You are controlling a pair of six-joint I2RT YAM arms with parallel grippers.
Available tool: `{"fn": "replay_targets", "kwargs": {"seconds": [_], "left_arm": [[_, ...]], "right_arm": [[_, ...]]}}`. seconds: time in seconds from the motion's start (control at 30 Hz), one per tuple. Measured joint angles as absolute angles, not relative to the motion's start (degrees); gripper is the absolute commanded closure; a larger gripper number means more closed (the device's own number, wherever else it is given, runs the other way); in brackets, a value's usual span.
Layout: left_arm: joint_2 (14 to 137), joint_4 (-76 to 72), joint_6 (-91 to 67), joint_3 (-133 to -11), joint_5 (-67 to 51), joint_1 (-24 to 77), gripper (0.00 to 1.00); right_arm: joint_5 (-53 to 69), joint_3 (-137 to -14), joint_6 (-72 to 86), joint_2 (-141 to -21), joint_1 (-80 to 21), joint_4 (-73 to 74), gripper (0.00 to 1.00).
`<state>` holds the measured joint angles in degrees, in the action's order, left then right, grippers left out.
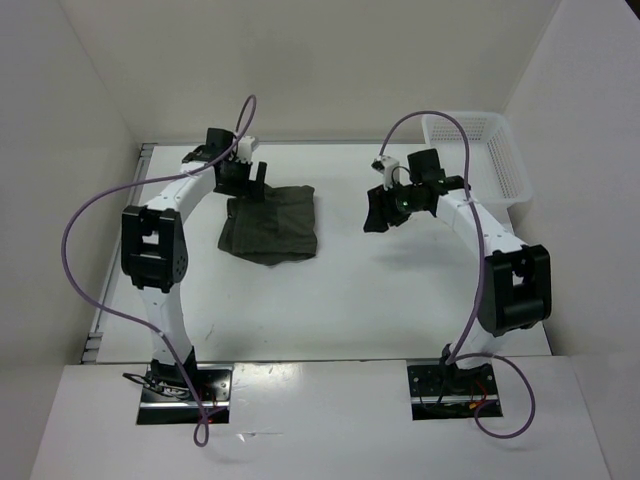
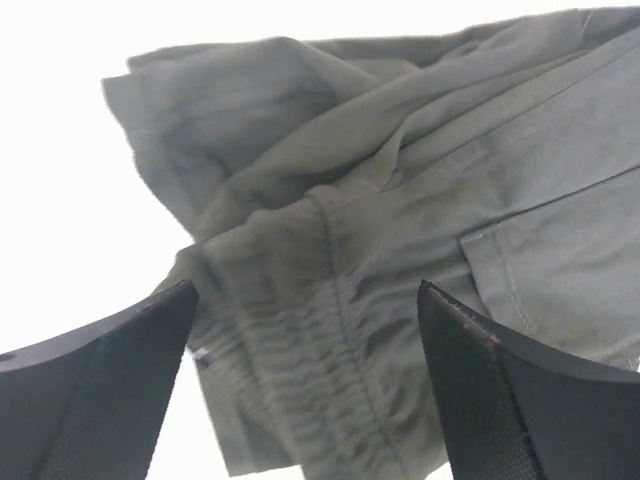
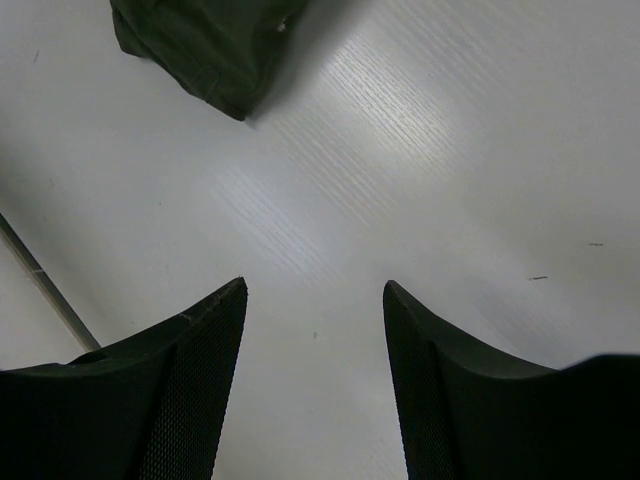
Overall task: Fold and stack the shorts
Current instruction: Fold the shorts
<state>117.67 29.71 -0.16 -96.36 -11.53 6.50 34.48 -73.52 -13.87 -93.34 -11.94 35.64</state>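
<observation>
The dark olive-green shorts (image 1: pixel 270 225) lie folded in a rough square on the white table, left of centre. My left gripper (image 1: pixel 252 180) is open and empty, hovering over their far left corner. In the left wrist view the gathered waistband (image 2: pixel 310 330) lies between the spread fingers (image 2: pixel 110 390). My right gripper (image 1: pixel 380 212) is open and empty above bare table right of the shorts. A corner of the shorts (image 3: pixel 205 45) shows at the top left of the right wrist view.
A white mesh basket (image 1: pixel 478 150) stands at the far right corner against the wall. White walls enclose the table on the left, back and right. A metal rail (image 1: pixel 120 260) runs along the table's left edge.
</observation>
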Motion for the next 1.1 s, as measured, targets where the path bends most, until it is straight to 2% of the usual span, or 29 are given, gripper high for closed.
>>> {"fn": "replay_targets", "kwargs": {"seconds": [0.37,0.6,0.83,1.1], "left_arm": [[103.88,29.71,-0.19,-96.51,6.48,5.41,0.0],[92.4,28.08,-0.19,-89.14,17.63,-5.1,0.0],[85.41,27.9,-0.21,-78.56,14.68,-22.22,0.0],[78.46,28.05,-0.19,-73.19,16.75,-22.41,0.0]], "right_arm": [[26.65,-73.82,-16.69,-84.73,-11.94,35.03,0.32],[14.9,-71.05,-17.04,-76.47,-11.94,28.88,0.31],[8.91,-64.77,-16.75,-68.66,-11.68,24.14,0.28],[6.98,-62.39,-16.34,-66.61,-10.9,21.23,0.27]]}}
